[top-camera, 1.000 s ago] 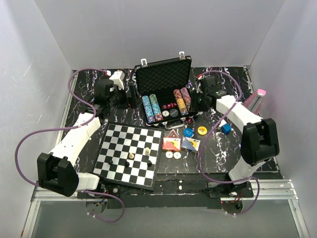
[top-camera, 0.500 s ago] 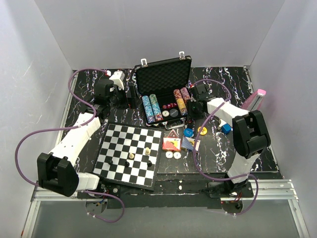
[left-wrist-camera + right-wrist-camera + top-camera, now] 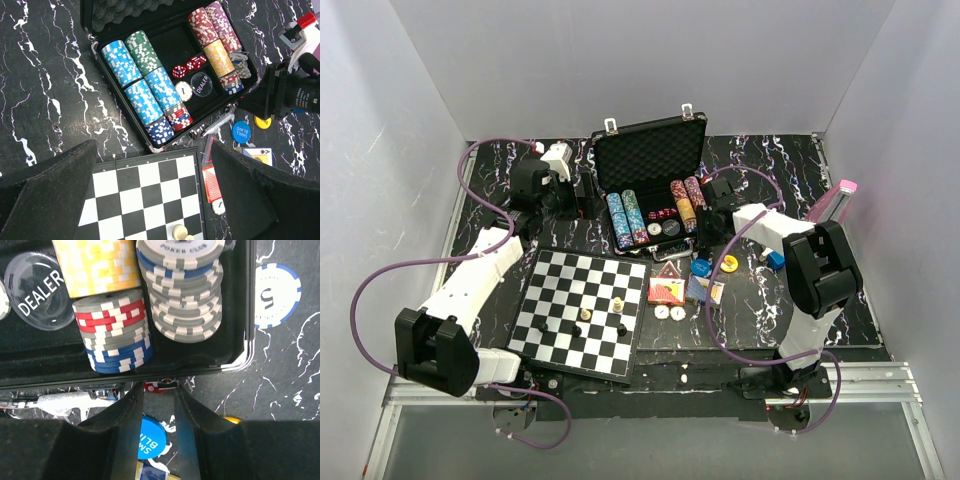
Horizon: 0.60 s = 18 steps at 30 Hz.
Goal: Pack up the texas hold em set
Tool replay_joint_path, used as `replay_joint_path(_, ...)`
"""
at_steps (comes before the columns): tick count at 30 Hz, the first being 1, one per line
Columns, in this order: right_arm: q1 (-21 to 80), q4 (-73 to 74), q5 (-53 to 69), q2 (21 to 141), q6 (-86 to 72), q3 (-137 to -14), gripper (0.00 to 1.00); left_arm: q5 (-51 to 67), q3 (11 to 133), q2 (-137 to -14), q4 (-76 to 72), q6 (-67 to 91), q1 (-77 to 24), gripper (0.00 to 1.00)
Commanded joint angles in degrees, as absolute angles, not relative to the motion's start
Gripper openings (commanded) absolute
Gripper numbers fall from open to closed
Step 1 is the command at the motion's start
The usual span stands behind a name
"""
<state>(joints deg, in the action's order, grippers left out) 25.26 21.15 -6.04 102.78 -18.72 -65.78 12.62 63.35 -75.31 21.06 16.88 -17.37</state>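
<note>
Right wrist view showed the right gripper (image 3: 159,389), fingers narrowly parted and gripping nothing evident, right above a red die (image 3: 160,385) just outside the briefcase (image 3: 60,375) front wall.

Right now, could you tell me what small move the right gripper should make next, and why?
Probably close the right gripper on the red die: it lies on the table outside the case, visible through the open gripper's gap.
</note>
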Motion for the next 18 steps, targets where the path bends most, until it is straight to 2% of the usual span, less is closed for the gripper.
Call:
replay_joint_path(1, 25.5, 17.0, -7.5, 104.0, -18.6, -65.4, 0.37, 12.0, 63.3, -73.3, 21.5, 16.0, -17.1, 0.98)
replay_joint_path(10, 25.8, 15.7, -8.1, 105.4, -19.2, -65.0, 0.33, 12.0, 63.2, -73.5, 21.6, 16.0, -17.2, 0.98)
replay_joint_path(15, 25.9, 15.4, -8.2, 104.8, -19.0, -64.5, 0.16, 12.0, 63.3, -73.8, 21.5, 16.1, -17.1, 0.98)
replay_joint_path(18, 26.3, 17.8, -9.2, 103.5, -19.2, -64.6, 0.01, 12.1, 63.2, -73.8, 21.5, 16.0, -17.2, 0.98)
